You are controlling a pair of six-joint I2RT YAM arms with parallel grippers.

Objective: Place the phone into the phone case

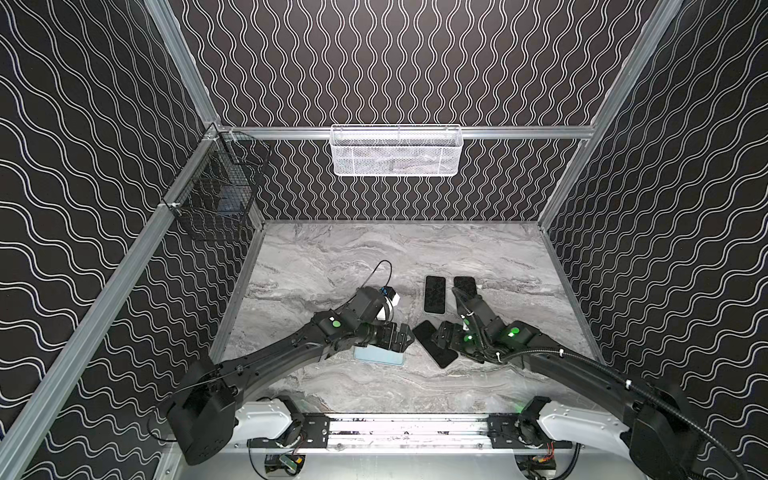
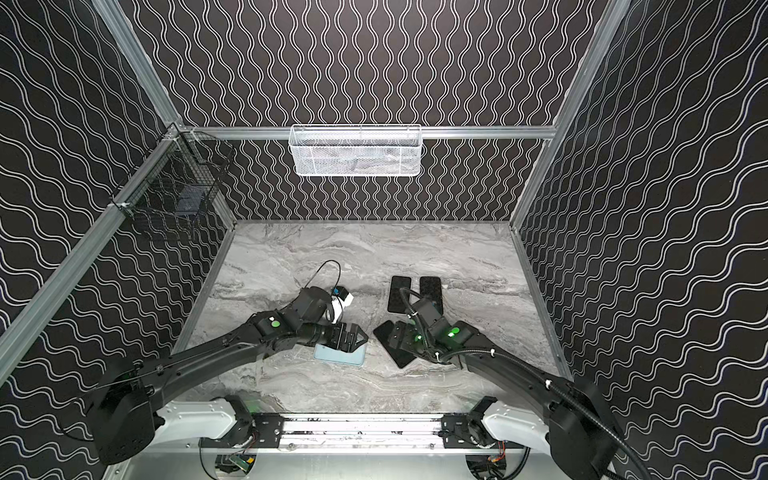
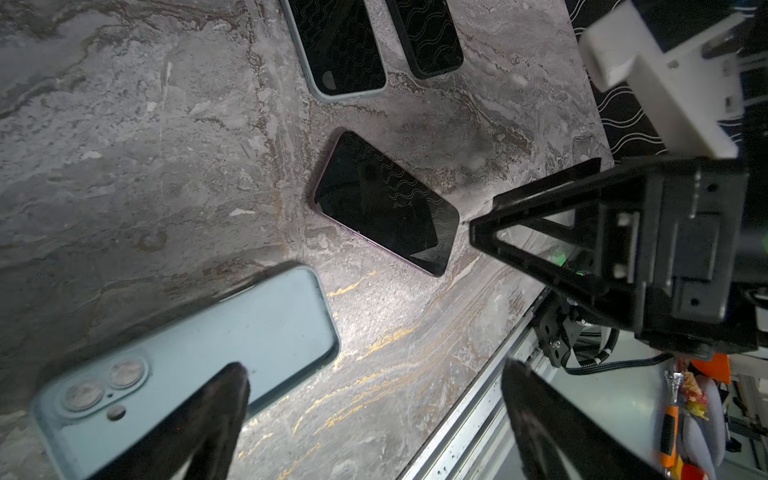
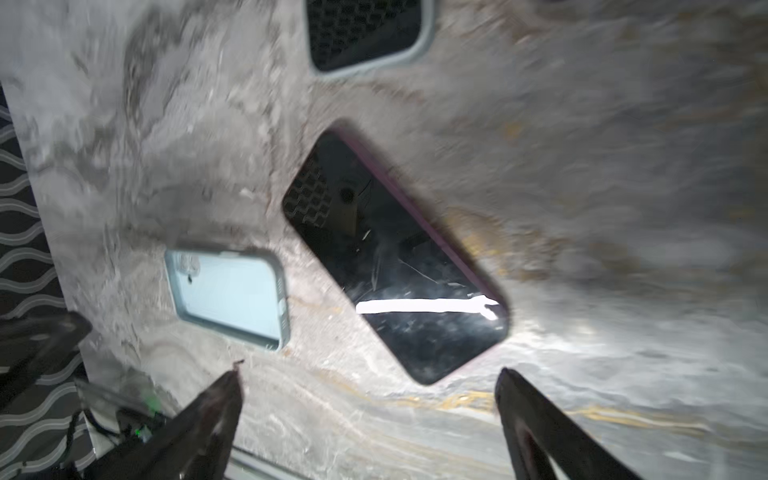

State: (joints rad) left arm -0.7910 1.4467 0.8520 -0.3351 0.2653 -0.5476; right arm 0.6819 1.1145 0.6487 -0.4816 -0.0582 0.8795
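A dark phone [image 1: 442, 357] with a purple edge lies screen up and diagonal on the marble table, seen closer in the left wrist view [image 3: 386, 203] and the right wrist view [image 4: 399, 257]. To its left lies a light blue phone case [image 1: 378, 358], also visible in the wrist views [image 3: 232, 332] [image 4: 228, 291]. My left gripper [image 1: 409, 338] hovers open above the case's right end, with nothing between its fingers [image 3: 376, 370]. My right gripper [image 1: 436, 336] is open over the phone and hides its middle in both top views; its fingers hold nothing [image 4: 370, 374].
Two more phones in cases lie screen up behind, one grey-rimmed [image 1: 435, 295] and one black [image 1: 465, 286]. A white mesh basket [image 1: 395, 151] hangs on the back wall and a black wire basket [image 1: 220, 195] on the left. A metal rail [image 1: 407, 428] runs along the front edge.
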